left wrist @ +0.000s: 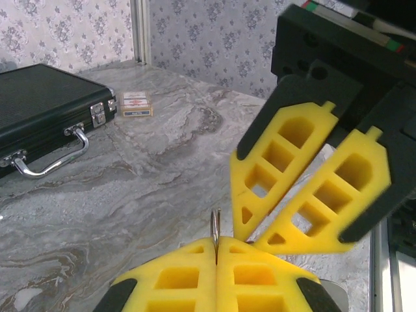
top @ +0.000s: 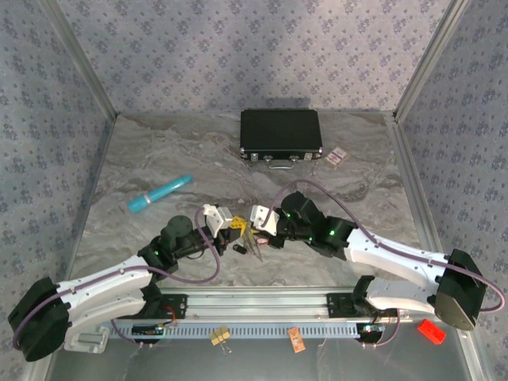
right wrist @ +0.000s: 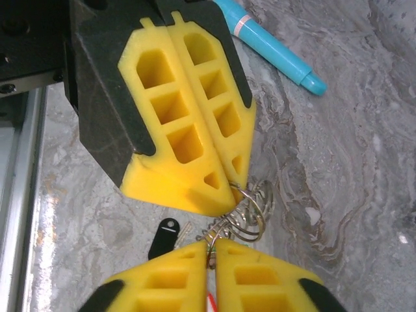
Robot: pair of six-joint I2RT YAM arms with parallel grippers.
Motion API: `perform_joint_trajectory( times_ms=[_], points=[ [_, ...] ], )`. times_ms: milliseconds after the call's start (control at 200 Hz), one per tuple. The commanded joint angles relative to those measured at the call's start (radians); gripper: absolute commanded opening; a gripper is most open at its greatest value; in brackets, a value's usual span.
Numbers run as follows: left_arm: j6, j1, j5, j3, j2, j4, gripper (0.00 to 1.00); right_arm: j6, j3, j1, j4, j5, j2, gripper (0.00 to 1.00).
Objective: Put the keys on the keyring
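Note:
The keyring [right wrist: 255, 209], a thin grey metal hoop with a fine chain, hangs between both grippers well above the table. My left gripper [left wrist: 216, 242] is shut on its edge, which sticks up as a thin blade [left wrist: 216, 224]; the same fingers [right wrist: 195, 136] come in from the top of the right wrist view. My right gripper [right wrist: 211, 250] is slightly open at a thin wire loop linked to the hoop, with a red sliver of a key [right wrist: 211, 301] on the table below showing between its fingers. A dark key [right wrist: 163, 236] lies on the table beside them. From above, both grippers [top: 234, 228] [top: 254, 234] meet over the keys [top: 248, 248].
A black case [top: 280, 132] with a metal handle [left wrist: 49, 162] stands at the back, small cards [top: 339, 156] beside it. A blue pen [top: 160, 193] lies to the left. A yellow binder clip [top: 220, 336], an orange tag [top: 296, 340] and a red piece [top: 431, 331] sit by the front rail.

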Motion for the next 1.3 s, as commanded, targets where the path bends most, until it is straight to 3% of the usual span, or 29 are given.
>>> perform_joint_trajectory(
  times_ms=[0,170,225,800,940,1294],
  points=[
    [0.029,0.000,0.042,-0.007,-0.013,0.090,0.00,0.005,0.001,-0.032,-0.020,-0.068,-0.059,0.18],
    [0.085,0.001,0.085,-0.010,-0.022,0.087,0.00,0.105,-0.030,-0.176,-0.013,-0.341,-0.135,0.22],
    [0.093,0.001,0.106,-0.011,-0.023,0.089,0.00,0.134,-0.032,-0.205,0.000,-0.378,-0.137,0.22],
    [0.113,0.000,0.202,-0.010,-0.003,0.110,0.00,0.117,0.010,-0.183,0.000,-0.441,0.000,0.26],
    [0.111,0.000,0.211,-0.009,0.004,0.125,0.00,0.113,0.020,-0.180,0.007,-0.456,0.015,0.23],
    [0.106,-0.001,0.205,-0.005,0.007,0.126,0.00,0.114,0.031,-0.176,0.007,-0.522,0.017,0.01]
  ],
)
